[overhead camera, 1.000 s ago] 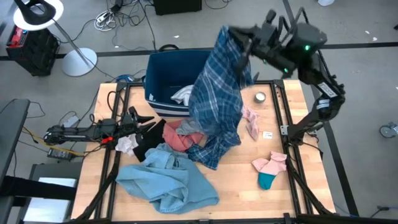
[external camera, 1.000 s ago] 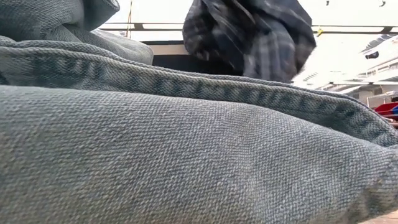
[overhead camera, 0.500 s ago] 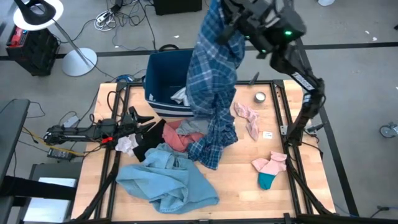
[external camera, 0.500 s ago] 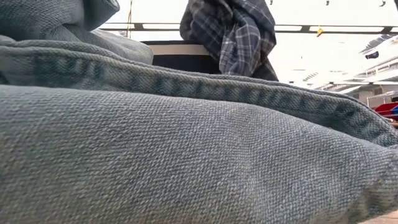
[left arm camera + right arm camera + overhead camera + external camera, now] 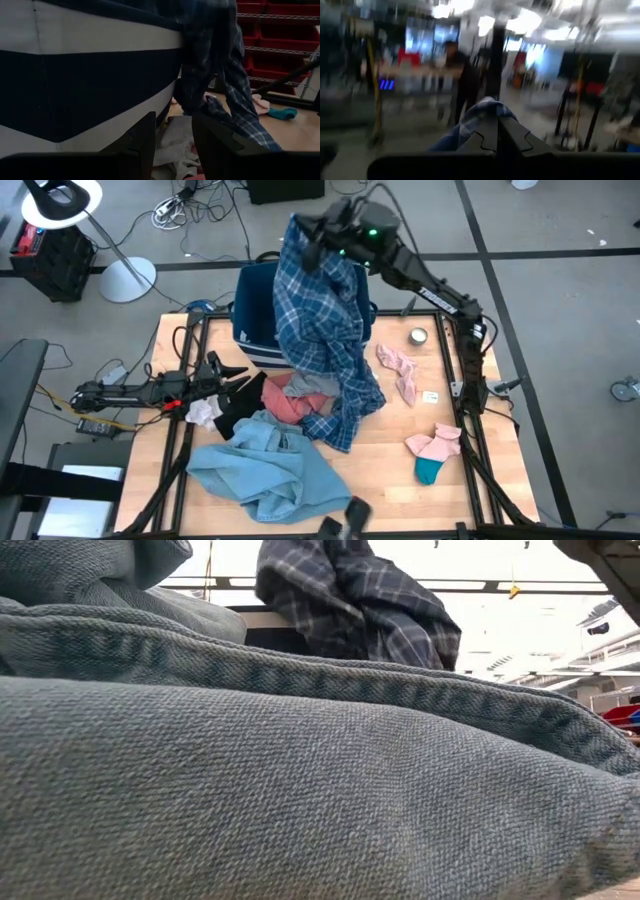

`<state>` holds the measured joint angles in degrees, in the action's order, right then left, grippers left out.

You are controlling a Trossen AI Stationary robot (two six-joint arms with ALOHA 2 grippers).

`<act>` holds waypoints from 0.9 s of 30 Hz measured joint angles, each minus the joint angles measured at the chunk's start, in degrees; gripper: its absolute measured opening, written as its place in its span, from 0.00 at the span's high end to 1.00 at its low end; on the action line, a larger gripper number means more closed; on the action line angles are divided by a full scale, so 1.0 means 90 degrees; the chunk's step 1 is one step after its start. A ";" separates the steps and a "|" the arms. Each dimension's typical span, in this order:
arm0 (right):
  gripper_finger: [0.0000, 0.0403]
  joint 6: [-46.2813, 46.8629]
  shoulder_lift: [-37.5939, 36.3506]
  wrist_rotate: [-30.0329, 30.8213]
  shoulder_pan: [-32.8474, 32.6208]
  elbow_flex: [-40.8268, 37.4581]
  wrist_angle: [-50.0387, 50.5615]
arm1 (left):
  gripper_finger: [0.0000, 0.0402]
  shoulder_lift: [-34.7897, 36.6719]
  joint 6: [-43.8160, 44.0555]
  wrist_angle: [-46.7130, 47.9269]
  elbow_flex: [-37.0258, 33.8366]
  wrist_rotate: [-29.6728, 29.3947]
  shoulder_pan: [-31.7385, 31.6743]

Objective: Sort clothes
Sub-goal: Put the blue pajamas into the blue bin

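Note:
My right gripper [image 5: 312, 232] is high above the navy striped bin [image 5: 252, 305], shut on the blue plaid shirt [image 5: 325, 330]. The shirt hangs in a long drape over the bin; its lower end [image 5: 345, 418] lies on the clothes pile. It also shows in the low view [image 5: 350, 600]. My left gripper [image 5: 240, 375] waits open at the table's left, beside the bin wall [image 5: 75, 75]. The light-blue piece [image 5: 270, 470] lies near the front and fills the low view [image 5: 300, 790]. Coral-pink [image 5: 288, 406], black [image 5: 235, 405] and white [image 5: 205, 412] items lie by the left gripper. My right gripper pinches a bunched part of the plaid shirt's top [image 5: 485, 107] between its two shut fingers. How many layers it has, I cannot tell. The shirt hangs below the gripper, its upper part lifted over the bin and its lower end on the pile.
A pale pink cloth [image 5: 400, 372] and a small round tin [image 5: 418, 336] lie right of the shirt. Pink and teal socks [image 5: 433, 452] lie at the front right. The shirt hides the white cloth inside the bin. A person [image 5: 462, 75] stands in the room beyond.
My right gripper has swung toward the table's left, from above the far right corner to above the bin, still shut on the plaid shirt. The shirt's upper part has gone with it; its lower end has stayed on the pile.

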<state>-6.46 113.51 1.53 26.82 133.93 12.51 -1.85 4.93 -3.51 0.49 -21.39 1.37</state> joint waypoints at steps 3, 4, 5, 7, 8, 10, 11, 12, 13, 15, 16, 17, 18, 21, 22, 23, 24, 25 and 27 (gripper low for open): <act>1.00 0.0049 0.0190 -0.0228 0.0003 0.0000 0.0784 | 0.67 -0.0002 0.0000 0.0000 0.0000 0.0000 0.0002; 1.00 0.0049 0.0242 -0.0281 0.0003 0.0000 0.1053 | 0.67 0.0000 0.0000 0.0000 -0.0002 0.0000 0.0000; 1.00 0.0049 0.0308 -0.0317 0.0003 0.0000 0.1307 | 0.67 0.0000 -0.0001 0.0000 0.0000 0.0000 0.0001; 1.00 0.0050 0.0432 -0.0356 0.0002 0.0000 0.1789 | 0.67 -0.0002 -0.0002 0.0000 0.0000 0.0000 0.0002; 1.00 0.0053 0.0502 -0.0369 -0.0002 0.0000 0.2022 | 0.67 -0.0001 -0.0002 0.0000 -0.0001 0.0002 0.0002; 1.00 0.0070 0.0657 -0.0438 -0.0004 0.0000 0.2451 | 0.67 -0.0001 -0.0001 0.0000 -0.0001 0.0000 0.0002; 1.00 0.0093 0.0745 -0.0501 -0.0004 0.0000 0.2633 | 0.67 -0.0002 -0.0002 0.0000 -0.0001 0.0000 0.0000; 1.00 0.0140 0.0846 -0.0552 -0.0009 0.0000 0.2782 | 0.67 -0.0002 -0.0001 0.0000 -0.0001 0.0001 0.0002; 1.00 0.0217 0.0949 -0.0614 -0.0009 0.0000 0.2924 | 0.67 -0.0001 -0.0001 -0.0001 0.0000 0.0000 0.0002; 1.00 0.0396 0.1162 -0.0758 -0.0009 0.0000 0.3110 | 0.67 -0.0002 0.0000 0.0000 0.0000 0.0001 0.0000; 1.00 0.0480 0.1273 -0.0837 -0.0009 0.0000 0.3187 | 0.67 -0.0001 0.0000 -0.0001 -0.0001 0.0000 0.0001; 1.00 0.0558 0.1388 -0.0912 -0.0009 0.0000 0.3223 | 0.67 0.0000 -0.0002 0.0000 -0.0002 0.0000 0.0002; 1.00 0.0618 0.1506 -0.0980 -0.0009 0.0000 0.3257 | 0.67 -0.0001 -0.0001 0.0000 0.0000 0.0001 0.0001; 1.00 0.0768 0.1875 -0.1089 -0.0011 0.0000 0.3358 | 0.67 0.0000 -0.0002 0.0000 0.0000 0.0002 0.0002; 1.00 0.0791 0.1995 -0.1133 -0.0011 0.0000 0.3392 | 0.67 -0.0002 0.0000 0.0000 0.0000 0.0001 0.0002; 1.00 0.0839 0.2112 -0.1161 -0.0011 0.0000 0.3434 | 0.67 -0.0001 -0.0001 0.0000 -0.0001 0.0001 0.0000; 0.99 0.0893 0.2229 -0.1177 -0.0011 0.0000 0.3456 | 0.67 -0.0001 0.0000 0.0000 0.0000 0.0000 0.0002; 0.99 0.0932 0.2347 -0.1198 -0.0011 0.0000 0.3454 | 0.67 -0.0001 -0.0002 0.0000 -0.0001 0.0000 0.0002; 0.98 0.0933 0.2531 -0.1202 -0.0009 0.0000 0.3540 | 0.67 -0.0002 -0.0002 0.0000 -0.0002 0.0002 0.0002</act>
<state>1.94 136.29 -9.28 26.74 133.93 44.37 -1.87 4.91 -3.51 0.47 -21.37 1.39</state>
